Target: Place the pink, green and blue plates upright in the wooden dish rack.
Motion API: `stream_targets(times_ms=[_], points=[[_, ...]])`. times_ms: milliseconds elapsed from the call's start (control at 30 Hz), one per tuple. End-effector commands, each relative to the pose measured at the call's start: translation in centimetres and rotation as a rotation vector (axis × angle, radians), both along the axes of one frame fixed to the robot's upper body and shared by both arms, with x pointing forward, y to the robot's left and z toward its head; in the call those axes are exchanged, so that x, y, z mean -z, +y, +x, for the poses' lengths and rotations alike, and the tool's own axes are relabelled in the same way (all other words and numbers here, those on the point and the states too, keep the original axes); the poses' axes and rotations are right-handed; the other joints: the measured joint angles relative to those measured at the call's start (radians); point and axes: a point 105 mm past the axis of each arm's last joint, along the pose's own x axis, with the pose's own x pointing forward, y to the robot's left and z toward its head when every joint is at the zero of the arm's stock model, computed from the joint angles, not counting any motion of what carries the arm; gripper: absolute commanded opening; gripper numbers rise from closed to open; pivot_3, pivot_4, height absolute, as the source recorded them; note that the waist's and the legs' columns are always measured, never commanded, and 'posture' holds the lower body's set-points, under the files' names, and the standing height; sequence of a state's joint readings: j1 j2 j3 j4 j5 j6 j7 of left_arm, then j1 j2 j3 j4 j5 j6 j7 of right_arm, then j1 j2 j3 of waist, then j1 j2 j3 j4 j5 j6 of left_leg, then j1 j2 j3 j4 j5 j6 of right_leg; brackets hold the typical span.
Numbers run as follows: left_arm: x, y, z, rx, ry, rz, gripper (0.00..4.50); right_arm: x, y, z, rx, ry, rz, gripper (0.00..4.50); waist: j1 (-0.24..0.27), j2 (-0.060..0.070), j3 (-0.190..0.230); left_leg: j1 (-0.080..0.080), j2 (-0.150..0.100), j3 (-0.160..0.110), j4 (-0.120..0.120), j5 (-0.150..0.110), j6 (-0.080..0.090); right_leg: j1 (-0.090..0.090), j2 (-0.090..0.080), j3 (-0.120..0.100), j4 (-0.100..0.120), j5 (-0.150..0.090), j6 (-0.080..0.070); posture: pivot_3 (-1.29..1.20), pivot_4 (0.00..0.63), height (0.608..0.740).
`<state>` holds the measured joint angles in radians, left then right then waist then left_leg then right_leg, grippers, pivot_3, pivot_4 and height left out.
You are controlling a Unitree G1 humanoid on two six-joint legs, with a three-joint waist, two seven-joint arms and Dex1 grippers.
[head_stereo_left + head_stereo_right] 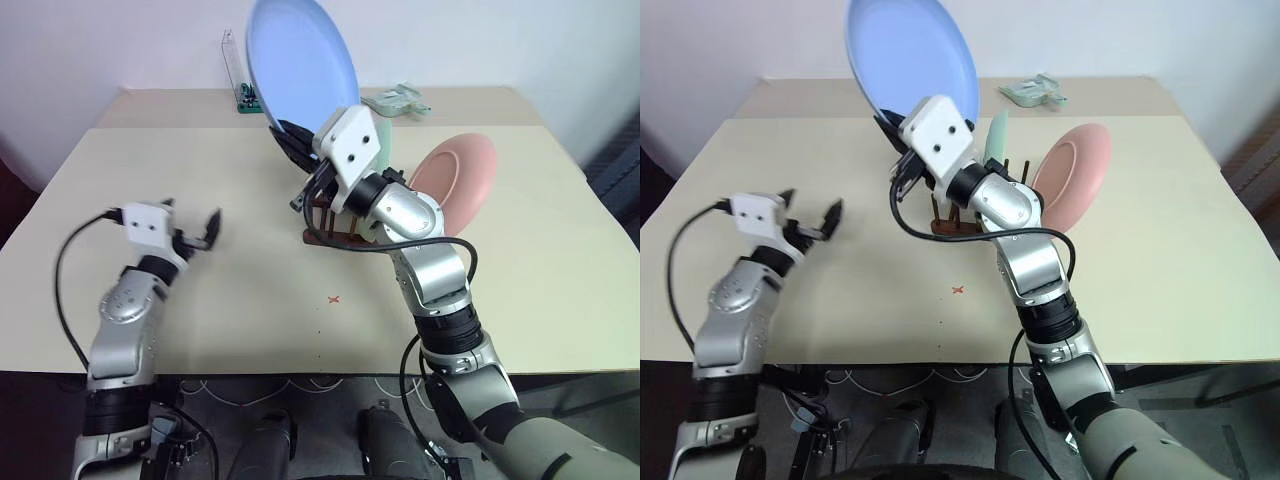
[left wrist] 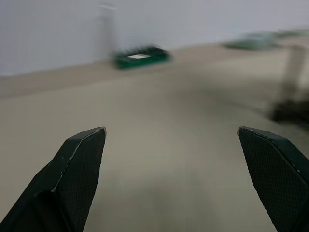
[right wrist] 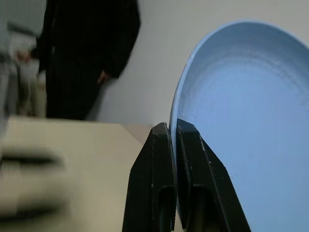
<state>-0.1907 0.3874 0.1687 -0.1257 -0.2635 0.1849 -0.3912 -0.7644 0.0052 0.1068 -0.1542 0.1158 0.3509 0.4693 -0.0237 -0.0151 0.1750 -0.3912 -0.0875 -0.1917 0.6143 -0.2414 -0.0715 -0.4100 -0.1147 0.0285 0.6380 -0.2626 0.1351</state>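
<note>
The right tool (image 3: 173, 130) was clamped on the rim of the blue plate (image 1: 300, 62), fingers pinched tight with the edge between them, holding it up in the air, tilted, above and a bit behind the rack (image 1: 330, 228). In the right wrist view the plate's inside face filled the side next to the fingers, and a person in dark clothes (image 3: 89, 53) stood by the wall in the back.

The rack sat on the tan surface (image 1: 230, 310) around the middle, mostly hidden behind the right arm, so only dark brown pegs and a bit of a rail showed. The green plate (image 1: 996, 136) stood upright on edge in it. The pink plate (image 1: 458, 178) was just to the right of that, standing but leaning, its face turned toward the camera; I couldn't tell whether it sat between pegs or just rested against the rack.

The left tool (image 1: 193, 231) was wide open and empty, hovering low over the left part of the surface, well apart from the rack. Its wrist view looked across bare surface between two spread black fingers (image 2: 79, 159).

At the far edge, a green holder (image 1: 245, 96) with a clear lid stood near the wall, and some pale green item (image 1: 395, 101) lay further right, too small to make out.
</note>
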Motion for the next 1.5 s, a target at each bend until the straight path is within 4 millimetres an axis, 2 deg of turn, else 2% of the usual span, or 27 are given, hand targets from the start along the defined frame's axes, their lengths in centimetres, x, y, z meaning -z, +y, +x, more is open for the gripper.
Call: stream_targets(times_ms=[33, 300, 633, 1067, 1500], points=[[-1.2, -1.4, -0.8, 0.082, -0.056, 0.046, 4.47, -2.0, -0.8, -0.9, -0.096, 0.128, 0.219, 0.00, 0.001, 0.001, 0.000, 0.000, 0.000, 0.000, 0.000, 0.000, 0.000, 0.000, 0.000, 0.000, 0.001, 0.000, 0.000, 0.00, 0.150, 0.740], [-1.2, -1.7, -0.6, 0.082, -0.059, 0.031, 4.47, -1.2, -0.5, -1.1, -0.151, 0.331, 0.358, 0.00, 0.001, 0.002, 0.000, 0.000, 0.000, 0.000, 0.000, 0.000, 0.000, -0.002, 0.000, 0.000, 0.003, 0.000, 0.000, 0.00, 0.150, 0.740], [-1.4, -1.9, -0.9, 0.091, -0.071, 0.026, 4.47, 0.3, -1.2, 0.3, -0.144, 0.521, 0.502, 0.00, 0.000, 0.002, 0.000, 0.000, 0.000, 0.001, 0.000, 0.000, 0.000, -0.002, 0.000, 0.000, 0.003, 0.000, 0.000, 0.00, 0.150, 0.740], [-1.3, -2.7, -1.1, 0.132, -0.075, 0.036, 4.47, -0.6, 0.0, -1.2, -0.255, 0.509, 0.497, 0.00, -0.021, 0.002, 0.000, 0.000, 0.000, 0.001, 0.000, 0.000, 0.000, -0.003, 0.000, 0.000, 0.006, 0.000, 0.000, 0.00, 0.150, 0.740], [-1.3, -2.6, -1.2, 0.134, -0.077, 0.041, 4.47, 1.4, -0.4, 0.4, -0.215, 0.703, 0.602, 0.00, -0.021, 0.002, 0.000, 0.000, 0.000, 0.001, 0.000, 0.000, 0.000, -0.005, 0.000, 0.000, 0.008, 0.000, 0.000, 0.00, 0.150, 0.740]])
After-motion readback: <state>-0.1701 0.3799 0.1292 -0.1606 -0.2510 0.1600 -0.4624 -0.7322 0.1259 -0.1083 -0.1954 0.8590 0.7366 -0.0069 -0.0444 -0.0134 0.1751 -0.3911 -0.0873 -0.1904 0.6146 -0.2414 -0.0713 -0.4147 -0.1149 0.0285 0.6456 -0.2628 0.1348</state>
